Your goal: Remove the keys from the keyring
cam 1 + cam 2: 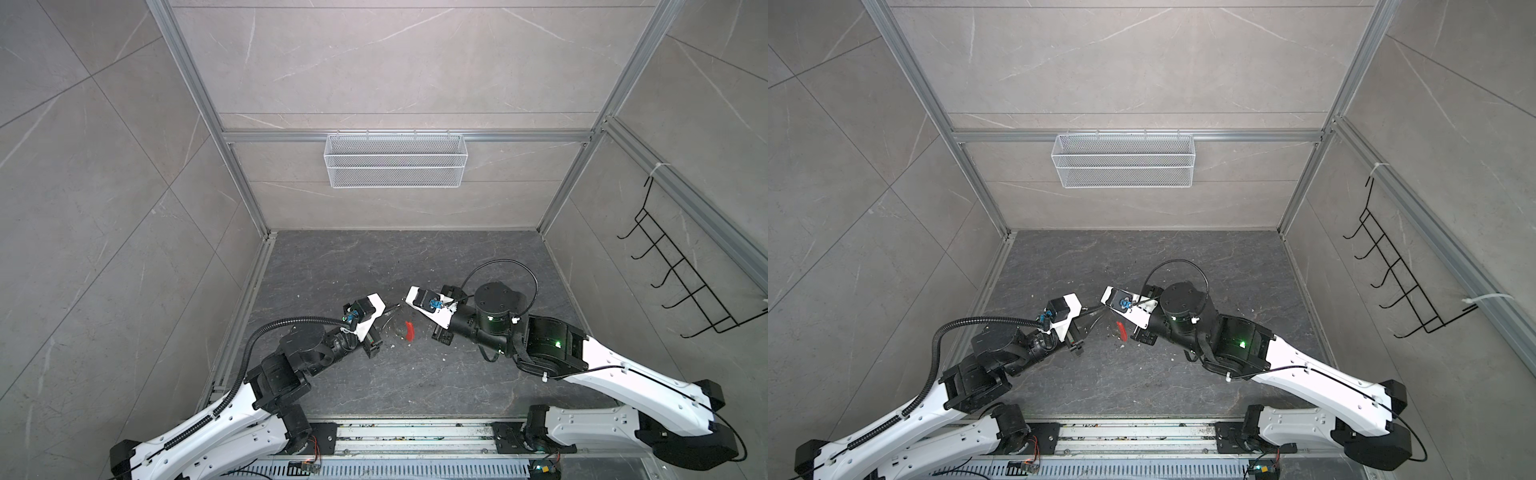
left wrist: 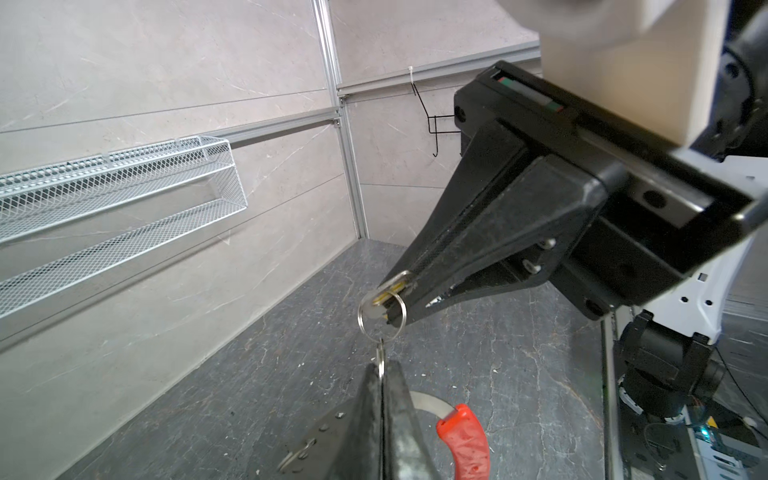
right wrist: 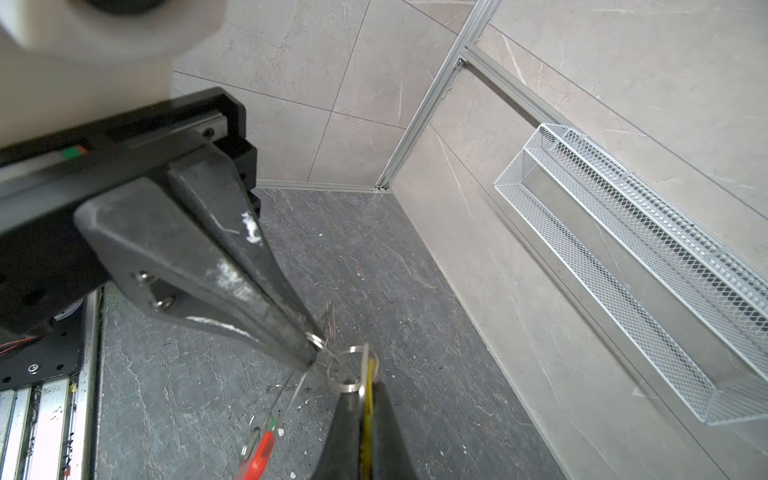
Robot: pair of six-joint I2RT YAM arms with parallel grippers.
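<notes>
While the left tool (image 2: pixel 381 370) is pinched on a small split ring (image 2: pixel 380 355), we see the right tool (image 2: pixel 399 297) clamped on the yellow-headed key (image 3: pixel 367 409), both above the middle of the surface (image 1: pixel 457 257). The keyring (image 2: pixel 462 442) is below them, its red segment nearest the surface.

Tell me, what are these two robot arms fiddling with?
They are separating a yellow key from a keyring. The right claw pinches the key; the left claw pinches the keyring by a small metal loop, its red segment hanging beneath. A split ring links the two, so the key is not free yet.
</notes>
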